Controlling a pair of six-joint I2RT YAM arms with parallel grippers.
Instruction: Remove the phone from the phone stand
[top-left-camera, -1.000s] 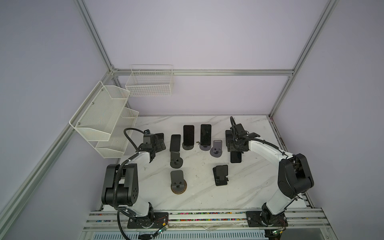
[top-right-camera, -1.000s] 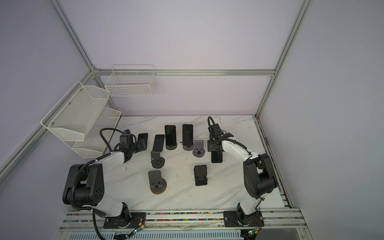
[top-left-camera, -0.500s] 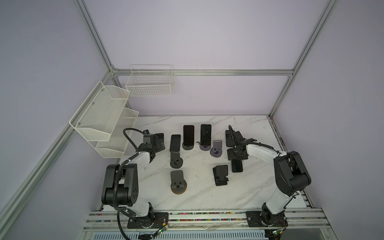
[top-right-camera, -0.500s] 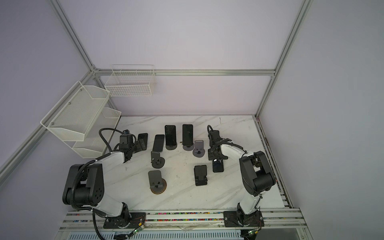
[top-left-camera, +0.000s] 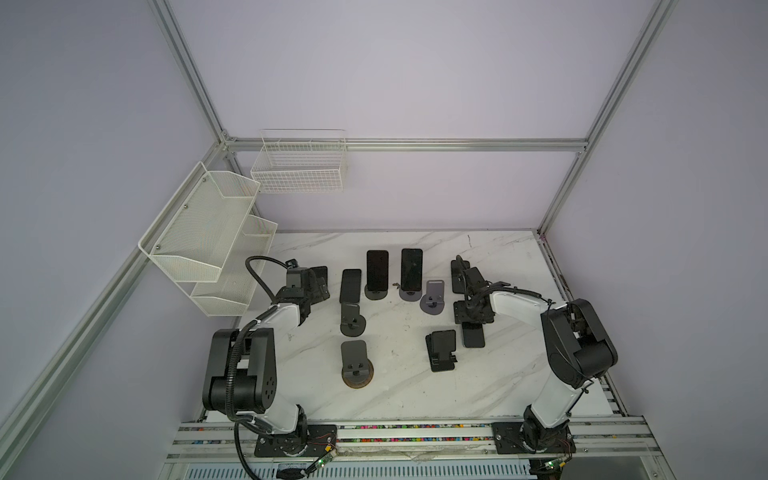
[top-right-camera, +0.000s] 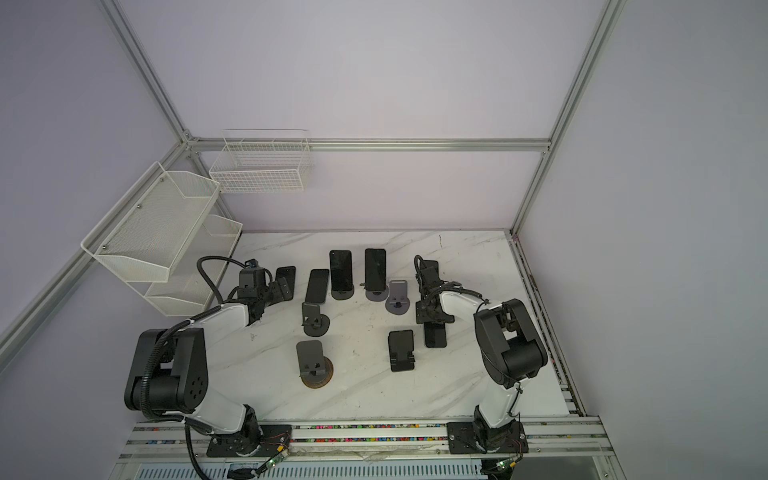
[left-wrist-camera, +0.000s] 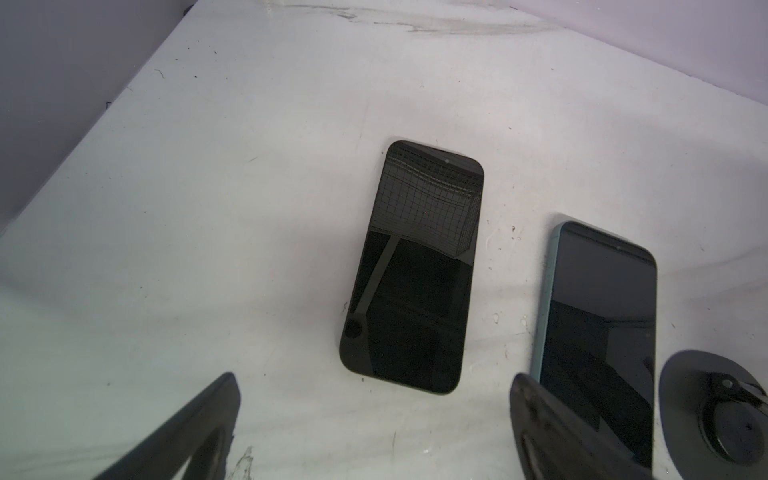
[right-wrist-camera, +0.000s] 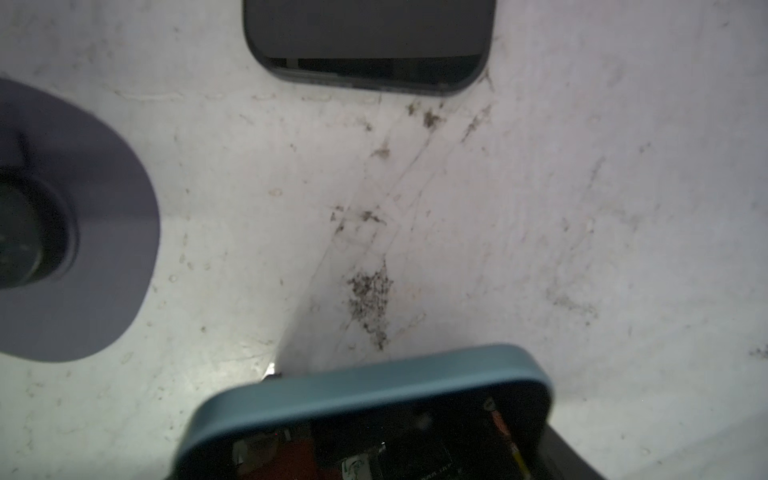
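At the left, the left jaws stand spread wide, gripping nothing, and you see a dark phone (left-wrist-camera: 411, 270) lying flat on the bench (top-left-camera: 399, 399) just ahead of them. At the right, the right jaws are clamped on the teal-edged phone (right-wrist-camera: 365, 399), which juts out from them toward the bench front, just right of the black stand (top-left-camera: 441, 349) and near the grey stand (top-left-camera: 432, 297).

A white, grey-veined marble tabletop (top-left-camera: 395, 399) is fenced by a silver aluminium frame (top-left-camera: 407, 144) against pale lilac walls (top-left-camera: 415, 75). Seen from the tabletop's middle, a white wire-grid basket (top-left-camera: 301, 166) hangs on the back wall at about eleven o'clock. A white two-tier perforated-metal shelf (top-left-camera: 203, 232) hangs on the side wall at about ten o'clock.
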